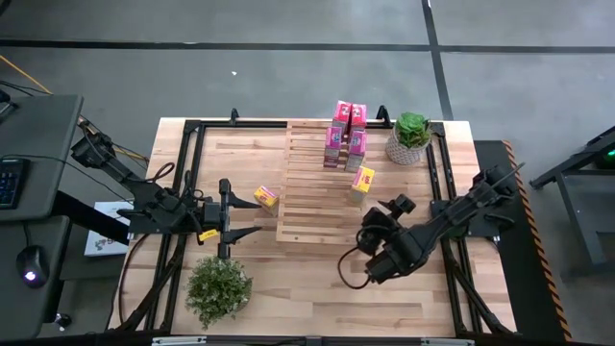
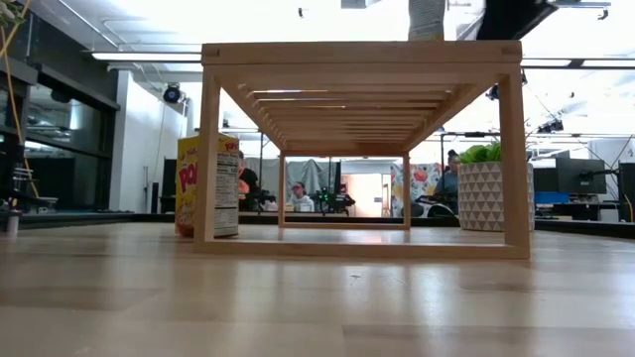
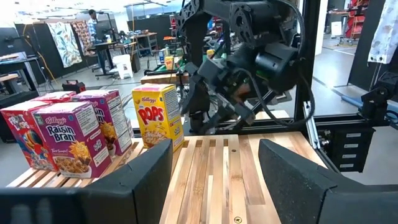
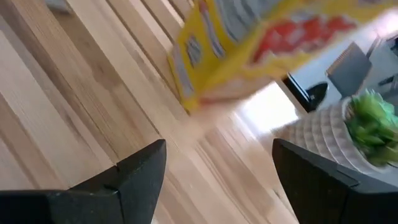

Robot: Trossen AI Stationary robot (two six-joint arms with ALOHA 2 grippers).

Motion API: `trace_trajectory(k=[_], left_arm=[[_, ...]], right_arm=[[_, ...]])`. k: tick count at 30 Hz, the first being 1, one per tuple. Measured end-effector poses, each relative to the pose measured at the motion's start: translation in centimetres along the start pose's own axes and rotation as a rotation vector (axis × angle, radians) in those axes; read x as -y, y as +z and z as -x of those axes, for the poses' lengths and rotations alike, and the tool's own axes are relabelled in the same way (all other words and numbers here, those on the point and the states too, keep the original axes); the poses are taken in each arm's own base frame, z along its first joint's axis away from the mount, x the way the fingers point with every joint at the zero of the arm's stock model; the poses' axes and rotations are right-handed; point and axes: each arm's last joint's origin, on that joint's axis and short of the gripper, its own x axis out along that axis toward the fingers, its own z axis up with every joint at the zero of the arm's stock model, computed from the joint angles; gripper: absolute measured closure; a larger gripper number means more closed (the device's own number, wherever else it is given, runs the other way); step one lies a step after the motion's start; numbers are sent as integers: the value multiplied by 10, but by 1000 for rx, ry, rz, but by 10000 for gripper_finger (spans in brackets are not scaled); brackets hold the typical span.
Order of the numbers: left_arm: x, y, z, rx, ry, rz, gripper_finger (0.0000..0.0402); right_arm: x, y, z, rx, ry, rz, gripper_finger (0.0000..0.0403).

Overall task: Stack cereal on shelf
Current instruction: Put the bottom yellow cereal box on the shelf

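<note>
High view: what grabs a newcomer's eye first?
The pink cereal boxes clustered at the far end of the slatted shelf, by the potted plant. A yellow box stands on the shelf's right edge, just ahead of the open right gripper. Another yellow box sits on the table near the open left gripper.

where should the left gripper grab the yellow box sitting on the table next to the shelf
Judging from the high view, the yellow cereal box stands on the table, close against the shelf's left edge, with clear space on its other sides. The open left gripper could probably come level from its own side and close across the narrow faces, about mid-height.
</note>
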Motion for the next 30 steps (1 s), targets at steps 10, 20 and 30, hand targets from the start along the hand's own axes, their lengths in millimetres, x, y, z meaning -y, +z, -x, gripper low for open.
trace_trajectory(k=[10, 20, 30], left_arm=[[0, 0, 0, 0, 0, 0, 174], [0, 0, 0, -1, 0, -1, 174], [0, 0, 0, 1, 0, 1, 174]], right_arm=[[26, 8, 8, 50, -16, -6, 122], [34, 7, -4, 48, -65, 100, 349], [70, -31, -19, 137, 16, -98, 399]])
